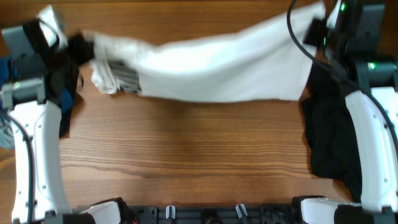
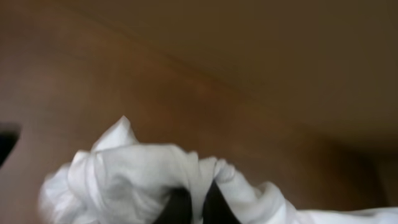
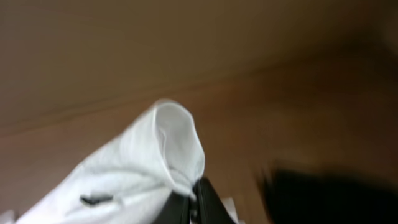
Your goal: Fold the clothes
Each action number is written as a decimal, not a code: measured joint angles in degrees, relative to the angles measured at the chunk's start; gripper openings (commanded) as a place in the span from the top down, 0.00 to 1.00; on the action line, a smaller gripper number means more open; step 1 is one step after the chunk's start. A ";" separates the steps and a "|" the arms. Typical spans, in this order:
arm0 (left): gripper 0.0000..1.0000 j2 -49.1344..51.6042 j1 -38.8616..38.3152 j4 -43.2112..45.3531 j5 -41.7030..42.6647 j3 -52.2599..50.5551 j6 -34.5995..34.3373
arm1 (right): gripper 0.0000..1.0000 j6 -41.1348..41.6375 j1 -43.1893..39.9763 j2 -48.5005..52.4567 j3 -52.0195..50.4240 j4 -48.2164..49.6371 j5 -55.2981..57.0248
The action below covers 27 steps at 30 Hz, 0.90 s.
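Left pincer [image 2: 196, 208] tips hide in bunched T-shirt [image 2: 140, 174].

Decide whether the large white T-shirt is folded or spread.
Spread, not folded: the large white T-shirt stretches between the left gripper and right gripper, each shut on one end.

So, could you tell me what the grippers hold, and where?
Both pinch the white T-shirt: left gripper on a bunched end, right gripper on an edge near the dark tag.
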 measured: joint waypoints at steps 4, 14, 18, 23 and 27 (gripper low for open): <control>0.96 5.11 -0.83 24.70 0.24 1.18 -5.90 | 0.96 -0.20 -0.13 2.60 0.94 13.03 -0.20; 0.96 6.25 1.25 0.31 9.18 16.31 -10.27 | 0.96 -2.54 -2.51 2.43 11.72 -11.32 -0.39; 0.96 7.74 0.66 -27.10 10.23 14.86 -4.00 | 0.96 -2.47 -2.51 6.49 10.45 -31.26 -0.55; 0.96 13.66 -2.27 -40.98 8.90 6.29 4.39 | 0.96 -0.76 -2.51 13.51 1.92 -41.77 -0.57; 0.91 16.41 -3.37 -42.51 6.45 -4.70 6.80 | 0.84 0.94 -2.51 14.67 -7.85 -43.08 -0.57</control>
